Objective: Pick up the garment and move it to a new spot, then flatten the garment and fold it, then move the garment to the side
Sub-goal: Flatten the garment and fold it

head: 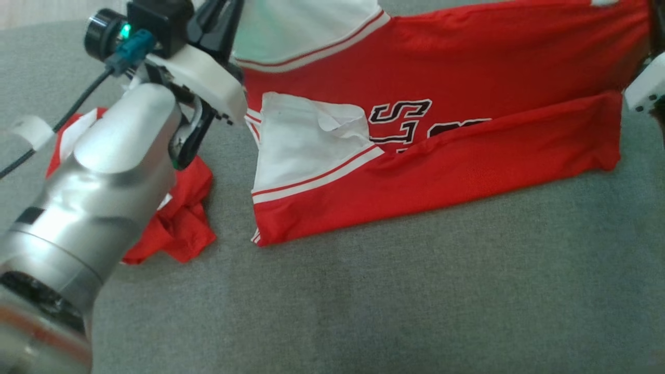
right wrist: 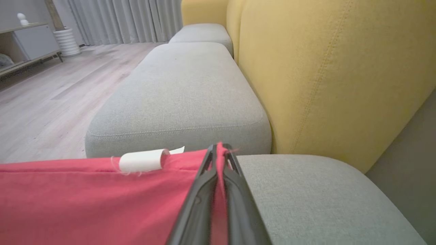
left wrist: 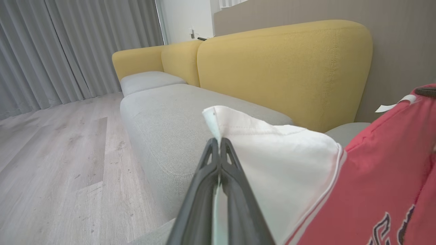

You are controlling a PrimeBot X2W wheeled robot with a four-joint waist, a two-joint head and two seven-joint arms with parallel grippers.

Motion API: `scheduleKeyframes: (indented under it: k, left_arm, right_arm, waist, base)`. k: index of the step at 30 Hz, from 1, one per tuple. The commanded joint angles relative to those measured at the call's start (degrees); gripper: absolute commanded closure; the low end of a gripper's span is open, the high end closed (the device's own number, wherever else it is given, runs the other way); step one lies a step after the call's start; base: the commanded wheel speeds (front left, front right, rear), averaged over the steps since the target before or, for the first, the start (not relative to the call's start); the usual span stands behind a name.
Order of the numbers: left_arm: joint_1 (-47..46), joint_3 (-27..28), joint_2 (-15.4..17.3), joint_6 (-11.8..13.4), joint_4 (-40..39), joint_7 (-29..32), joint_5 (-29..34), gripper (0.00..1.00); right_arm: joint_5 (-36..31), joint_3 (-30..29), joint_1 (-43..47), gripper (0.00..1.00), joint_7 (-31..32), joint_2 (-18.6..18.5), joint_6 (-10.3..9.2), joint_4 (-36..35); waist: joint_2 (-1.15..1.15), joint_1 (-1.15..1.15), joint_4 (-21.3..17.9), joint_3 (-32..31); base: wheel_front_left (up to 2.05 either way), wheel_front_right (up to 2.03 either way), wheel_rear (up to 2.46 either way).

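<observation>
**Both grippers pinching the jersey on the grey sofa seat**

The garment is lying across the grey seat cushion – a red jersey of fine, slightly dimpled knit, with smooth white panels edged in red-and-white stripes and black letters outlined in white. Its near part is lying folded over the front in a long, soft band, partly covering the letters.

The left gripper is clamping a white corner of the garment, its dark ribbed fingers pressed together with the cloth peaking above the tips. The right gripper is gripping the red edge in the same way, just beside a small curled white tag.

A second, crumpled red cloth is sitting on the cushion under the left forearm, apart from the jersey.

The cushion is showing a tight, felt-like weave and rounded, stitched edges. Behind it a plump yellow backrest is rising – coarse-woven, with visible seams. Pale wood-grain flooring is running up to grey pleated curtains.
</observation>
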Motion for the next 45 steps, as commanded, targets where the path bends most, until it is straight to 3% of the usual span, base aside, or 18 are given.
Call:
scheduleKeyframes:
  k: [1, 9, 18, 32, 45]
  left_arm:
    - [-2.05, 2.39, 1.33, -0.24, -0.3, -0.67, 0.32, 1.0]
    - [2.65, 1.21, 0.47, -3.15, 0.31, -1.07, 0.15, 1.0]
    - [11.14, -1.92, 4.23, -4.04, -7.68, 2.24, -1.74, 1.0]
    - [23.86, -8.31, 14.01, 1.15, -29.52, 16.3, -4.61, 1.0]
    - [22.19, -9.35, 13.59, 4.51, -29.78, 16.84, -0.7, 1.0]
  right_arm:
    - [0.65, 0.75, -0.53, 1.0, -0.76, -0.52, -0.04, -1.02]
    - [6.49, 4.37, 2.43, 1.0, -0.55, -2.47, -0.04, 0.82]
    - [13.18, 8.99, 9.05, 1.0, 4.19, -7.62, -0.04, 0.03]
    - [14.54, 20.44, 15.73, 1.0, 11.39, -16.15, -0.04, -2.78]
    - [13.65, 23.8, 12.66, 1.0, 11.38, -15.9, -0.04, -2.32]
  waist:
    - [0.0, 0.0, 0.37, -0.37]
    - [0.0, 0.0, 2.35, -2.78]
    - [0.0, 0.0, 3.81, -6.38]
    - [0.0, 0.0, 4.55, -7.34]
    - [0.0, 0.0, 3.72, -4.0]
  base:
    - [0.0, 0.0, 0.0]
    - [0.0, 0.0, 0.0]
    - [0.0, 0.0, 0.0]
    - [0.0, 0.0, 0.0]
    - [0.0, 0.0, 0.0]
